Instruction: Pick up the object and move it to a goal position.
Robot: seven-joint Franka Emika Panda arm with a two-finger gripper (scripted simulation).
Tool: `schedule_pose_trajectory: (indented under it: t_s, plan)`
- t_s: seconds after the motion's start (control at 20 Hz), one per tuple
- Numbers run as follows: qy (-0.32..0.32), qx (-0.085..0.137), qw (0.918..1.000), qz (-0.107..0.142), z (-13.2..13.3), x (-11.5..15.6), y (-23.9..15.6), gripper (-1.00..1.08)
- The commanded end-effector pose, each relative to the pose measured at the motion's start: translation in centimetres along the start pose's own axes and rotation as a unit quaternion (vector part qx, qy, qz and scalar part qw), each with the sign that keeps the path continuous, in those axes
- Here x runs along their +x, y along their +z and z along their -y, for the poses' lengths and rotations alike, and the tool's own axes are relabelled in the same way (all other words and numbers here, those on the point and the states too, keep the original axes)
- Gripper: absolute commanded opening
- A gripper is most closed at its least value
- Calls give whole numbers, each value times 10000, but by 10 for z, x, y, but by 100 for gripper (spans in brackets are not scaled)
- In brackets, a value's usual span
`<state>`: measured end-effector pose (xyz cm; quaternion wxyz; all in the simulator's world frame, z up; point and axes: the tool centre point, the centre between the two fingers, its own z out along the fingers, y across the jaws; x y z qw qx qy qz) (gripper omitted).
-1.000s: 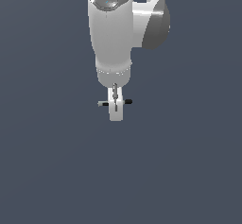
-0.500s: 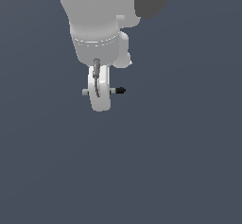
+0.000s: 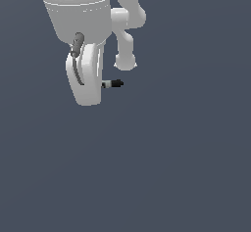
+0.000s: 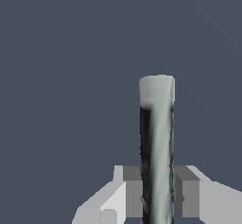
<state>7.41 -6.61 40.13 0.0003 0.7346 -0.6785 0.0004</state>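
The object [image 3: 112, 83] is a tiny rod, black with a pale section, sticking out sideways from behind the white hand toward the exterior view's right. In the wrist view the object [image 4: 157, 142] runs as a pale grey-white and black cylinder between the two grey pads [image 4: 133, 192]. The pads press against both of its sides, so my gripper [image 4: 157, 194] is shut on it. In the exterior view the gripper [image 3: 90, 86] is mostly hidden by the white hand, which hangs in the upper left of that view.
The white arm [image 3: 125, 35] bends down behind the hand in the exterior view. Everything else is a uniform dark blue-grey background [image 3: 171, 167], with no other objects or goal marker showing.
The arm has come much closer to the exterior camera and shifted to that view's left, carrying the rod. The rod now pokes out only on the right of the hand.
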Motion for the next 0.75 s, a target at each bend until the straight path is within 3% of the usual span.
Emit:
schedule_pose_trajectory:
  t_s: [0.0,0.7]
  plan:
    - [-3,-2,10000,1,3,3,-8,-100]
    - [-2,-1,10000,5,9,9,-24,-100]
